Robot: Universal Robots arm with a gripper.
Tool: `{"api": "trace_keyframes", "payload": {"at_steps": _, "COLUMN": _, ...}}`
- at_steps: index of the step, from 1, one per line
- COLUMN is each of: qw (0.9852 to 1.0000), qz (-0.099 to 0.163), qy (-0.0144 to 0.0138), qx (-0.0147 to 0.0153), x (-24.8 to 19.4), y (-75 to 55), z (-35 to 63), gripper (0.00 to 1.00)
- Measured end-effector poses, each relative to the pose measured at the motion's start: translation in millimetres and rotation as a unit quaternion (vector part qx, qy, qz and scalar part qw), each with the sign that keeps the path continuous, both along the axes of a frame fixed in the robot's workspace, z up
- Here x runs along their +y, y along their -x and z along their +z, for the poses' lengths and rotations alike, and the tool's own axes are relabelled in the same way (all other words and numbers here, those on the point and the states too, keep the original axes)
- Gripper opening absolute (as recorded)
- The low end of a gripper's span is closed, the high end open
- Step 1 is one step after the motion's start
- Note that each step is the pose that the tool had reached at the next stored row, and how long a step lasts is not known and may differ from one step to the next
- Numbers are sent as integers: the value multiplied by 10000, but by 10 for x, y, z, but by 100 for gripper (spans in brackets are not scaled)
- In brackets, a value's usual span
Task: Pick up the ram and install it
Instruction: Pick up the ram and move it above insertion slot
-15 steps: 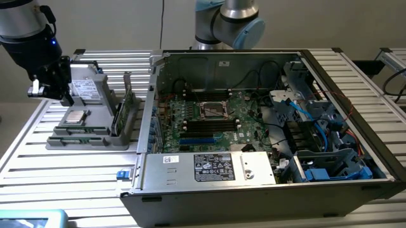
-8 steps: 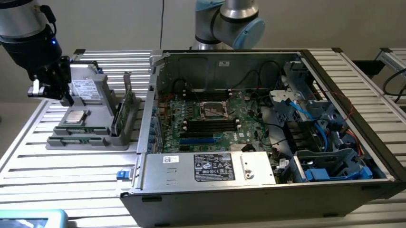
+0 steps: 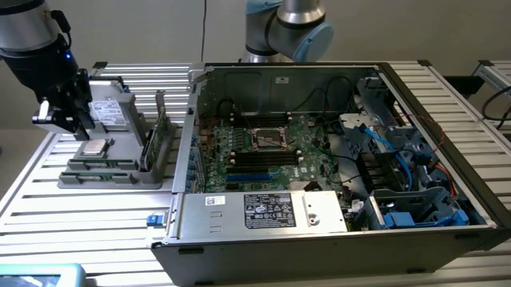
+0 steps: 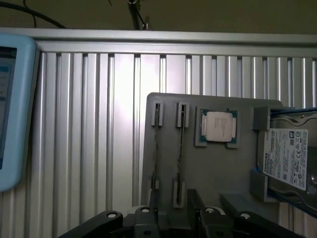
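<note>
- my gripper (image 4: 174, 201) hangs low over one end of the grey plastic holder (image 4: 218, 173), fingers (image 4: 197, 210) spread, pinching nothing.
- the ram (image 4: 181, 148) stands on edge in the holder's slot, a thin green stick, long axis running straight away from the fingers.
- a second stick (image 4: 156, 144) lies parallel, just beside it.
- then a square silvery processor (image 4: 220, 126) and a labelled hard drive (image 4: 287, 158).
- ribbed aluminium table (image 4: 99, 124); open computer case (image 3: 319, 78) beside the holder.

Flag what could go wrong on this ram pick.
1. Two ram sticks stand edge-up side by side in the gray holder; the claw may knock the neighbour.
2. The processor chip lies close by, easy to bump.
3. Cables in the case could snag.
</note>
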State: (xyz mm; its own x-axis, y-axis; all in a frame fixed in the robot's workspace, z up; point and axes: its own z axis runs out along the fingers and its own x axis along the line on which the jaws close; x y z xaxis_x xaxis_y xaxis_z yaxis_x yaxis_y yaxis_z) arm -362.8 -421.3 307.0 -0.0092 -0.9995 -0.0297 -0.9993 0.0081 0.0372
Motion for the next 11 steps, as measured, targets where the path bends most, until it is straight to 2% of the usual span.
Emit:
{"api": "trace_keyframes", "payload": {"at_steps": 5, "qw": 10000, "qz": -21, "qy": -1, "qx": -53, "x": -3, "y": 56, "z": -74, "gripper": 36}}
{"api": "trace_keyframes", "payload": {"at_steps": 11, "qw": 9998, "qz": -196, "qy": 1, "qx": -64, "x": -5, "y": 59, "z": -177, "gripper": 36}}
